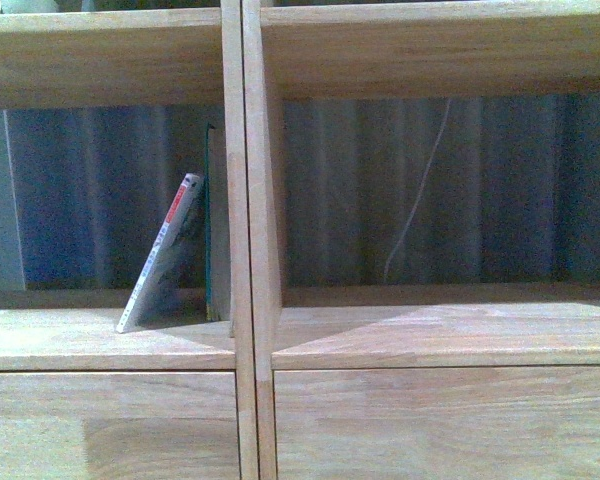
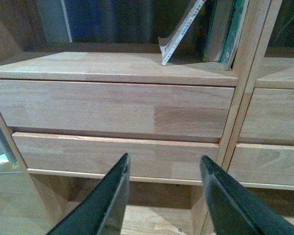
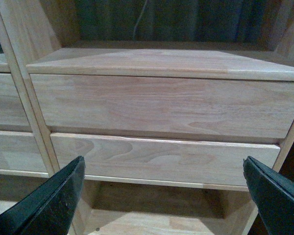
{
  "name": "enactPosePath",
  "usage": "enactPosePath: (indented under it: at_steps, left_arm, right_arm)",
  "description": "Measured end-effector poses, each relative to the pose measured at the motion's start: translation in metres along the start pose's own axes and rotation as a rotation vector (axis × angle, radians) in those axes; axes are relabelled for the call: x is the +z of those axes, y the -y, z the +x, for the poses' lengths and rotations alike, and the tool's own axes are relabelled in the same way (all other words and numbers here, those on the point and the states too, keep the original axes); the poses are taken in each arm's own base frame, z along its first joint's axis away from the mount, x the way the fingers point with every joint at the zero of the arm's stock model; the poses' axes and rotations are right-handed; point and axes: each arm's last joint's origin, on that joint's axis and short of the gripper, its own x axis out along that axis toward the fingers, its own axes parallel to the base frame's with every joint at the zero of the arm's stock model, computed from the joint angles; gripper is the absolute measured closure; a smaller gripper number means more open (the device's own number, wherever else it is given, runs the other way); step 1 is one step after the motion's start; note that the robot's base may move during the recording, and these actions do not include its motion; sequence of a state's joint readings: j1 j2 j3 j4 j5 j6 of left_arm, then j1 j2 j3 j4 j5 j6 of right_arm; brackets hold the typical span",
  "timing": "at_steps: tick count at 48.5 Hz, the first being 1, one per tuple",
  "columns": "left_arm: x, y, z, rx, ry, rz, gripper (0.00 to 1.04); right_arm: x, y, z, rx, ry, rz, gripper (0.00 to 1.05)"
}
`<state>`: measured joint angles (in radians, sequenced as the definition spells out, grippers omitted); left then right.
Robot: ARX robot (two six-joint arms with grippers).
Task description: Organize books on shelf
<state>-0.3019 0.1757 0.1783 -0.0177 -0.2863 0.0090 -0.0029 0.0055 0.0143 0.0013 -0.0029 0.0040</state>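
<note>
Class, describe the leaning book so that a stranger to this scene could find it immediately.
Start at the light-wood shelf and take its left open compartment, above the drawers. By the centre divider stands a dark teal book, upright. The white paperback leans against it, tilted, with red marks on its spine.

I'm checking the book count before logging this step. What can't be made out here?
- Teal book, front view: only its thin edge shows against the shelf divider; title unreadable.
- White paperback, left wrist view: top cut off by the frame; spine print too small.
- Whether more books stand beside them: unclear in both views.
</note>
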Motion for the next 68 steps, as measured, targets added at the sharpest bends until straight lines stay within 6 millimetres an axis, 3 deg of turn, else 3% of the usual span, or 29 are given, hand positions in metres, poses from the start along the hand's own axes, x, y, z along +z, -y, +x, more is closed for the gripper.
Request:
enactPosePath:
  at_steps: [9,19,38,42,53,59,68]
  left_arm:
    - [-0.014,-0.009,-0.001,0.007,0.01,-0.011,1.02]
    - [-0.022,-0.021,-0.001,0.021,0.014,-0.011,1.02]
    - [-0.032,-0.021,-0.001,0.013,0.011,-0.011,1.02]
    - [-0.043,-0.021,0.0,0.013,0.011,-0.011,1.02]
    - [-0.043,-0.021,-0.001,0.013,0.015,-0.011,1.02]
    - [-0.043,-0.021,-0.001,0.013,0.015,-0.012,0.85]
    - [-0.043,-0.021,-0.001,0.013,0.015,-0.012,0.41]
  right_arm:
    - [0.0,0.0,0.0,0.0,0.0,0.0,0.07]
    - [0.0,0.0,0.0,-0.002,0.0,0.0,0.07]
    - [0.0,0.0,0.0,-0.001,0.0,0.0,0.07]
    - [0.0,0.0,0.0,-0.002,0.0,0.0,0.07]
    - [0.0,0.0,0.0,0.0,0.0,0.0,0.07]
    - [0.0,0.0,0.0,0.0,0.0,0.0,0.07]
    - [0.0,0.0,0.0,0.0,0.0,0.0,0.07]
